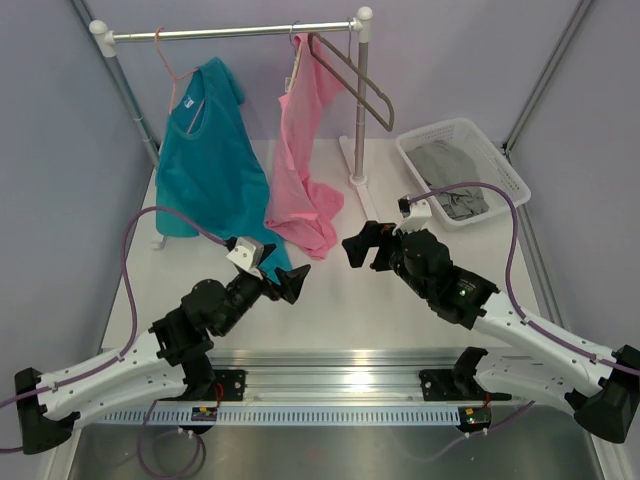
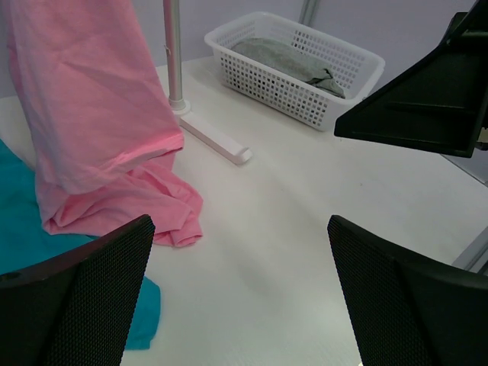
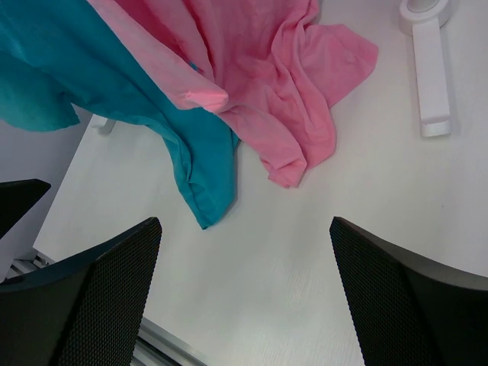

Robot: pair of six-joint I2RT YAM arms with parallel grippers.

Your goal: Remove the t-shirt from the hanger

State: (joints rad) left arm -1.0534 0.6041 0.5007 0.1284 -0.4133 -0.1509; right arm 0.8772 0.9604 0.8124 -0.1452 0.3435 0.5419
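The white basket (image 1: 503, 160) on the tabletop (image 1: 400, 320) holds a crumpled grey garment (image 1: 452, 182). Left pincer (image 1: 288, 278) and right pincer (image 1: 362, 248) gape wide, empty, near the t-shirt (image 1: 300, 190).

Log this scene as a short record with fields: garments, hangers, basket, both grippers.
pink fabric t-shirt: hanging from metal rail, hem pooled on table
thin cream hanger: carries it, mostly hidden
teal-blue t-shirt: on thin pink hanger
dark grey-brown hanger: bare, on rail
white plastic basket: holds grey garment
left gripper: open, empty
right gripper: open, empty
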